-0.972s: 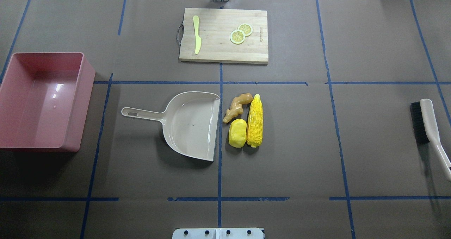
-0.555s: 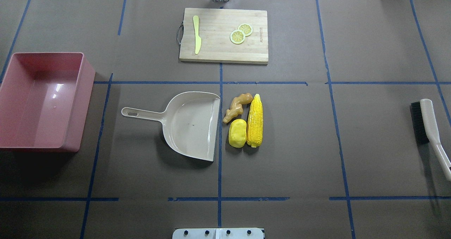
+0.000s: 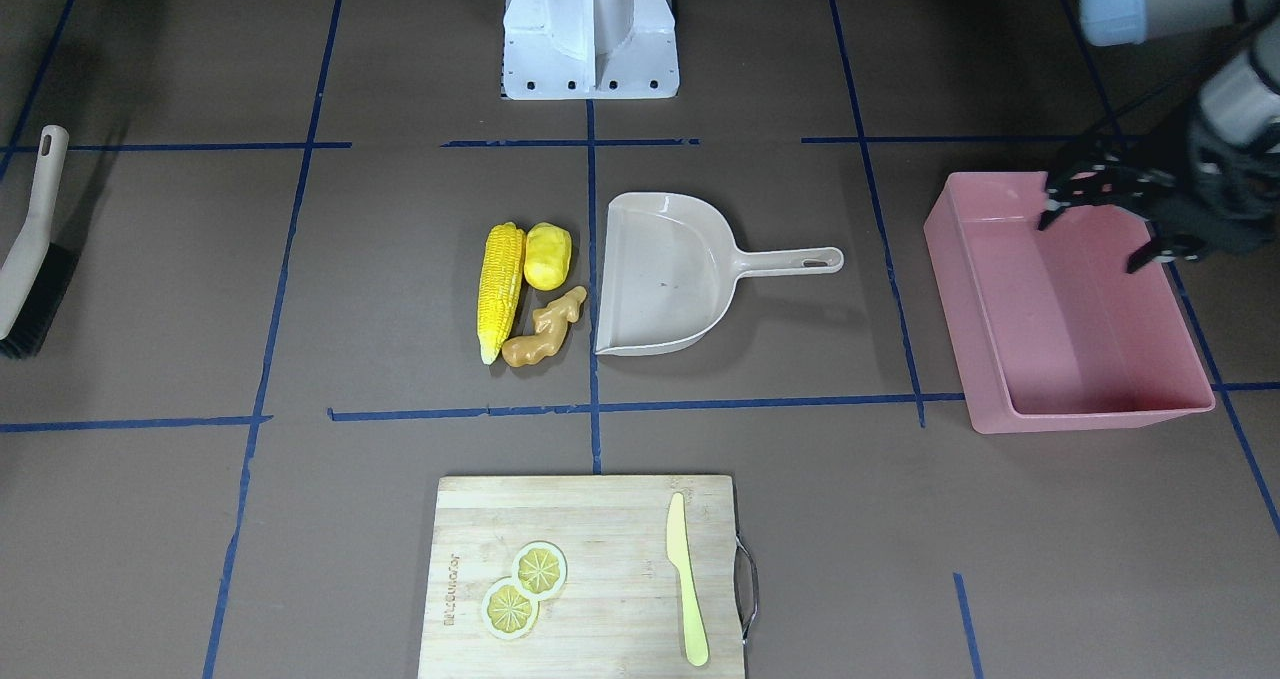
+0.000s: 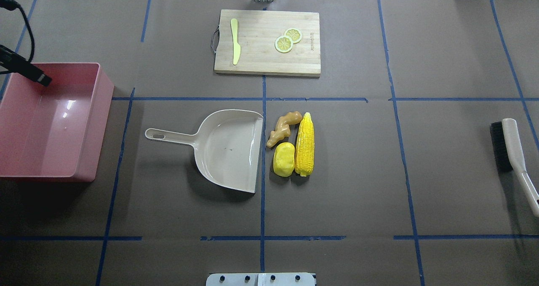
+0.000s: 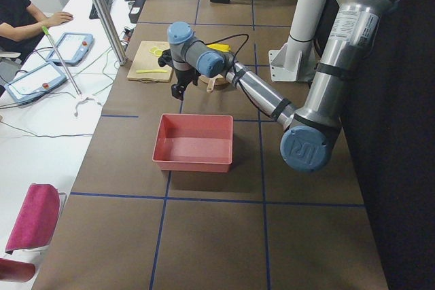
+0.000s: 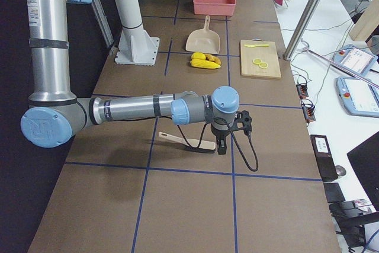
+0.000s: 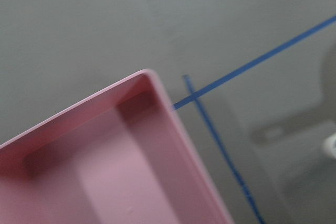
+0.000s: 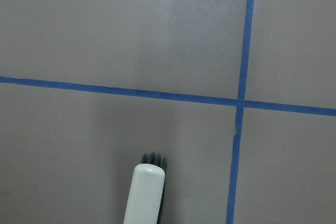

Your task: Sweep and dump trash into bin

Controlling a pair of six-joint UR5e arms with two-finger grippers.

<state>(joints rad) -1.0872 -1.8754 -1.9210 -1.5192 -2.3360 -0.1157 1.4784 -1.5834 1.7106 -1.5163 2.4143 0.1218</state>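
Observation:
The trash lies in a tight group mid-table: a yellow corn cob (image 4: 304, 145), a yellow potato (image 4: 284, 159) and a tan ginger root (image 4: 284, 128). It sits just off the open lip of the beige dustpan (image 4: 227, 149). The pink bin (image 4: 101, 121) stands at the table's left end, with nothing in it. My left gripper (image 3: 1092, 239) hovers open over the bin's far corner, holding nothing. One of its fingers (image 4: 41, 78) shows in the overhead view. My right gripper (image 6: 228, 140) hangs over the brush (image 4: 511, 147) at the right end. It is open.
A wooden cutting board (image 4: 267, 41) at the far middle holds a pale yellow knife (image 4: 235, 41) and two lemon slices (image 4: 288, 39). The robot's base (image 3: 590, 29) stands at the near edge. Operators' tablets and cables lie past the table's far side.
My left gripper has come into the overhead view at the upper left, above the bin's far corner. The trash, dustpan, bin and brush have not moved.

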